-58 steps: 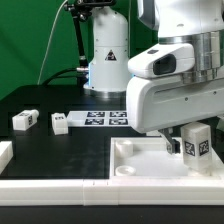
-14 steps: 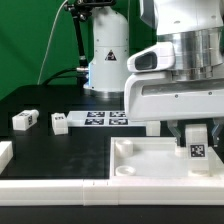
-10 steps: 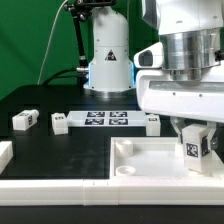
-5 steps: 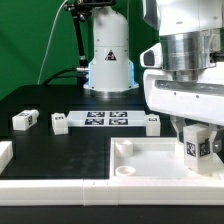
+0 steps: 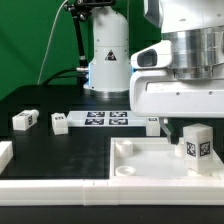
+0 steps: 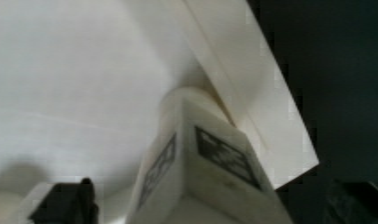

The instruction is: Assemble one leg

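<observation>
A leg (image 5: 197, 144), a small white block with a square tag on its face, stands upright in the corner of the large white panel (image 5: 140, 165) at the exterior view's right. My gripper (image 5: 184, 127) hangs just above it, open, with one dark finger (image 5: 165, 128) beside the leg and apart from it. In the wrist view the leg (image 6: 212, 150) stands between my fingertips (image 6: 65, 202), with white panel showing in the gap; the gripper (image 6: 212, 207) does not hold it.
Three more legs lie on the black table: two at the left (image 5: 25, 120) (image 5: 60, 122) and one by the gripper body (image 5: 152, 123). The marker board (image 5: 105, 118) lies between them. A white piece (image 5: 5, 152) sits at the left edge. The robot base (image 5: 108, 55) stands behind.
The gripper has turned above the leg over the last seconds. The leg stays upright in the panel's corner.
</observation>
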### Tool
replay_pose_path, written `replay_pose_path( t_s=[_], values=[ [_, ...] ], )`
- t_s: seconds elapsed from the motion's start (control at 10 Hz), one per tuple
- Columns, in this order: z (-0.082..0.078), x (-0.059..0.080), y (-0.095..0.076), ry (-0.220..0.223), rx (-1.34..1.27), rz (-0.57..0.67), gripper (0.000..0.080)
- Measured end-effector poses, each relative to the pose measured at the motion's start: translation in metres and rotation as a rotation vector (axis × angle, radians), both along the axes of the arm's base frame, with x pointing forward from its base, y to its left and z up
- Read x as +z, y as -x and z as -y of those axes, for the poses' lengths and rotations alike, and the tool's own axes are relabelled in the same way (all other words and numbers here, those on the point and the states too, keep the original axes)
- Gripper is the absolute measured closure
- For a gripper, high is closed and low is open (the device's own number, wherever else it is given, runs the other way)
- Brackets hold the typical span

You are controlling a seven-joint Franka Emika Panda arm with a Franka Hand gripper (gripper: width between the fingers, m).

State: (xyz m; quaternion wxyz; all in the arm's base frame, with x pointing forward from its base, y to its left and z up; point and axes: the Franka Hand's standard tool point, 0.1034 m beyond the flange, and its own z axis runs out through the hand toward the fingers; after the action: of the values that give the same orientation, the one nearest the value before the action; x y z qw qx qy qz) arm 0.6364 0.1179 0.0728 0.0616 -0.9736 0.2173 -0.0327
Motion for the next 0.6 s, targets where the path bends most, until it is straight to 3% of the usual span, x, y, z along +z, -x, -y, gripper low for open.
replay_pose_path(
  t_s=[0.2, 0.4, 0.6],
  values=[
    [0.0033, 0.0002, -0.0009, 0.025, 0.212, 0.023, 0.015],
    [0.0011, 0.0018, -0.0023, 0.09, 0.485, 0.048, 0.015],
    [0.0026, 0.0016, -0.0025, 0.104, 0.618, 0.059, 0.0177]
  ],
)
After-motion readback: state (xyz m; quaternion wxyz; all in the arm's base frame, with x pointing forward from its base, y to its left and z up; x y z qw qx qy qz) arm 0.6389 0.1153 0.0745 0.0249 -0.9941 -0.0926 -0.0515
